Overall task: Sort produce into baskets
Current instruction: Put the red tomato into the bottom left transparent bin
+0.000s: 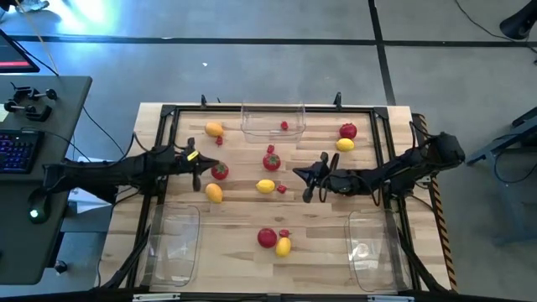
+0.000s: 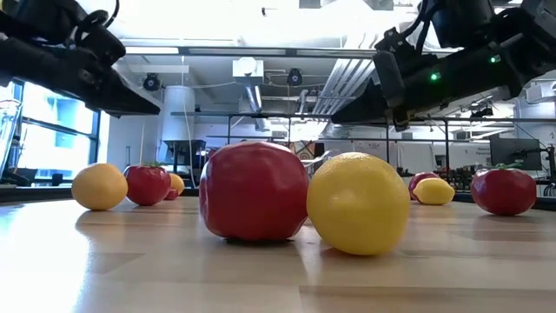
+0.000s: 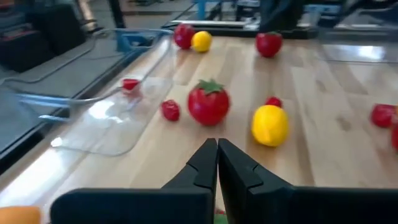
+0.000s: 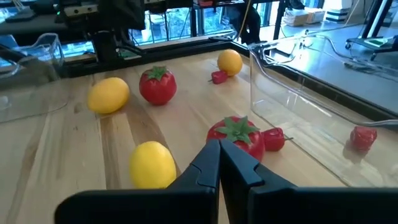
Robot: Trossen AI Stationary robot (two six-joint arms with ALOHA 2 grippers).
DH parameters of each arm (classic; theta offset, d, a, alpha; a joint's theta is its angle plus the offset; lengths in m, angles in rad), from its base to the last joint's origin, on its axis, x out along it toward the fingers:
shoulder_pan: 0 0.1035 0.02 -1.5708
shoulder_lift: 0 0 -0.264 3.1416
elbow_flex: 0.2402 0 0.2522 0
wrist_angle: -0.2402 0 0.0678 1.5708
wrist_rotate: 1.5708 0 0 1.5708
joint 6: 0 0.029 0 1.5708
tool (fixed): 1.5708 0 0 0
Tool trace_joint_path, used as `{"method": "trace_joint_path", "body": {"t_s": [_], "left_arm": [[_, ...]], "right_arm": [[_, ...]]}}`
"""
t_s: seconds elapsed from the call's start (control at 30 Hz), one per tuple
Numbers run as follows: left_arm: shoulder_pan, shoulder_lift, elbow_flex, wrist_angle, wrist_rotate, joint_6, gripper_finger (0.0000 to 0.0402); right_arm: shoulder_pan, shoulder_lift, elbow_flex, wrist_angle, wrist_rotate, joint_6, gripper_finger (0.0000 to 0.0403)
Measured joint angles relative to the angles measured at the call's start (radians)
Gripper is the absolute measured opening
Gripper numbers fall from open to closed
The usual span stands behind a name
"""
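Note:
Toy produce lies scattered on the wooden table. My left gripper [image 1: 200, 172] is shut and empty; it hangs above the table just left of a red tomato [image 1: 220, 172]. In its wrist view the shut fingertips [image 3: 217, 149] face another tomato [image 3: 208, 102] and a yellow lemon [image 3: 270, 124]. My right gripper [image 1: 300, 176] is shut and empty and hangs mid-table. Its fingertips [image 4: 219, 149] face a tomato [image 4: 236, 134] with a berry [image 4: 273, 138] beside it. Clear bins rest on the table at the far middle [image 1: 273, 122], near left [image 1: 174, 243] and near right [image 1: 369, 247].
The far bin holds a berry [image 1: 284, 126]. A pomegranate [image 1: 267, 237] and a lemon [image 1: 283, 246] lie near the front edge. A pomegranate [image 1: 347, 130] and a lemon [image 1: 345, 144] lie far right. A black metal frame [image 1: 168, 113] borders the table.

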Motion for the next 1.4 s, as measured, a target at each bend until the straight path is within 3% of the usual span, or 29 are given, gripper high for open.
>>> {"method": "trace_joint_path", "body": {"t_s": [0.4,0.87,1.13,1.4], "left_arm": [[0.0,0.046,0.037,0.01,-0.041,-0.034,0.0074],[0.0,0.116,0.04,0.033,-0.038,-0.088,0.0147],[0.0,0.187,0.175,-0.099,-0.043,-0.115,0.0155],[0.001,0.329,0.313,-0.283,-0.031,-0.115,0.0155]], "right_arm": [[0.0,0.0,0.0,-0.078,-0.076,0.052,0.0],[-0.005,0.0,0.0,-0.077,-0.083,0.028,0.0],[-0.075,0.0,0.0,-0.025,-0.084,-0.079,0.0],[-0.186,0.0,0.001,0.033,-0.224,-0.156,0.0]]}}
